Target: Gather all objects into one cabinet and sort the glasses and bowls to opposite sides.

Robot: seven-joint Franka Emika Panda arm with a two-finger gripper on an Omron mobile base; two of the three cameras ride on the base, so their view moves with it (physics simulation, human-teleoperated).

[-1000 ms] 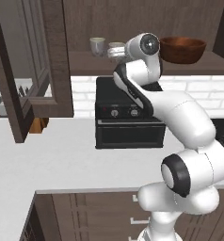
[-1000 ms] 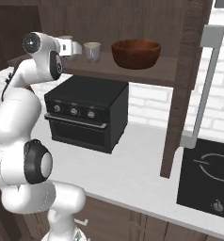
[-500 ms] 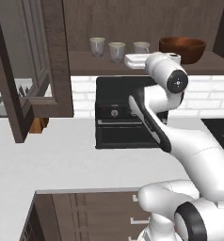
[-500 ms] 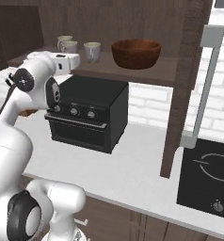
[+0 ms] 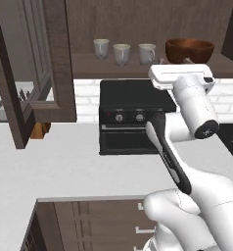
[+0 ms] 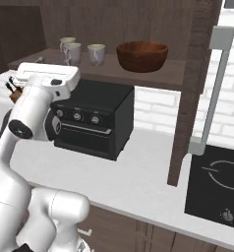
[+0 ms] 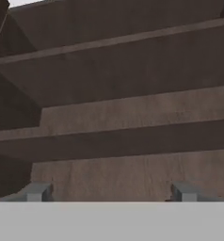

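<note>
Arm swung right off the shelf, hand [image 7: 109, 193] open and empty; three cups [image 5: 122, 52] left, bowl [image 5: 189, 50] right, sorting looks done.

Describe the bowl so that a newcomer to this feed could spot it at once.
Find the black oven on the white counter; the long wooden shelf runs just above it. Three small cream cups stand in a row there, and the bowl sits to their right: wide, glossy, reddish-brown, far bigger than any cup.
</note>
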